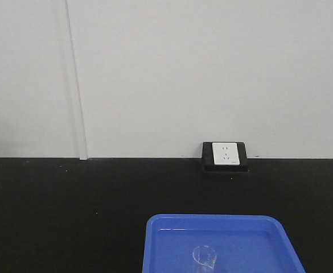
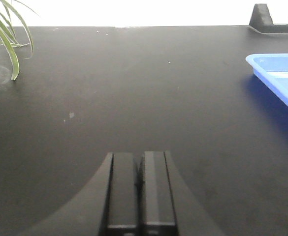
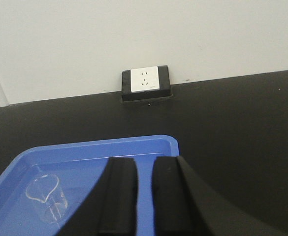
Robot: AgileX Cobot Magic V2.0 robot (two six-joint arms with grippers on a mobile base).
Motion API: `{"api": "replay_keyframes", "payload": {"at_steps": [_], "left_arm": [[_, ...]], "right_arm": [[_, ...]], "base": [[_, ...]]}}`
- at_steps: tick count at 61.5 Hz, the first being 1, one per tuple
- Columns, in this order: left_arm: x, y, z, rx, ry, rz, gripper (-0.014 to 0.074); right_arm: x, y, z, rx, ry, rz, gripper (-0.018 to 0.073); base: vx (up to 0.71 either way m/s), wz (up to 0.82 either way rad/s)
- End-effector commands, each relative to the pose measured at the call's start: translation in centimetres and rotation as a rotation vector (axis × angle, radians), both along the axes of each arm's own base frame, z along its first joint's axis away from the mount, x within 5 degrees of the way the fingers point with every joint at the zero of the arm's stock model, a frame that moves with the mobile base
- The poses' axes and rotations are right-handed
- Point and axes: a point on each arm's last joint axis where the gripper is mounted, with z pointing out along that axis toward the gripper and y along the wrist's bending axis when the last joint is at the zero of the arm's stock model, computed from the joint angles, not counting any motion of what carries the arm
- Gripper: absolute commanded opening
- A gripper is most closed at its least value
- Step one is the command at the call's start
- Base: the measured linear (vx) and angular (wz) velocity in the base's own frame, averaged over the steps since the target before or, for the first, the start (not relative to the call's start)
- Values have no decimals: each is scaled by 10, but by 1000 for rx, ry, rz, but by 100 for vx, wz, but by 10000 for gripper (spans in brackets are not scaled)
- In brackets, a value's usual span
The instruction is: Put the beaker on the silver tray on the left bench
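The beaker (image 3: 48,194) in the blue tray (image 3: 134,142) looks light, slick, fragile; we'd pinch its wall. Right gripper (image 3: 144,169) parted, left gripper (image 2: 140,162) clenched.

Looking like a lab to me: matte black bench (image 1: 69,216) is running along a plain white wall (image 1: 183,68), a little glass beaker (image 1: 205,257) is sitting in a blue tray (image 1: 212,218), socket box (image 1: 225,154) is perching at the back

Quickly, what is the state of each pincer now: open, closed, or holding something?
Left pincer: closed, holding nothing.
Right pincer: open a little, empty; the beaker stands apart in the blue tray.
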Motion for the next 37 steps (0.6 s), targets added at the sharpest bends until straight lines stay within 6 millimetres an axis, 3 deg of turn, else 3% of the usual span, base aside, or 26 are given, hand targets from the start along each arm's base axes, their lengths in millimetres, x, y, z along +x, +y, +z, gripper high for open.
{"api": "replay_keyframes", "payload": {"at_steps": [1,11,19,26,37], "left_arm": [[2,1,2,-10,-72,9,1],[2,1,2,-10,-72,9,1],[2,1,2,-10,-72,9,1],[2,1,2,-10,-72,9,1],[2,1,2,-10,-72,9,1]], "right_arm": [[9,-1,17,15,-106,-23,353],[19,-2,14,12,-118,-33,453],[30,-2,15,9,-176,-50,469],[45,-1,4,-1,-121,-47,469],[79,18,-5,-239,-86,170,469]], "base": [[0,0],[0,0],[0,0],[0,0],[0,0]]}}
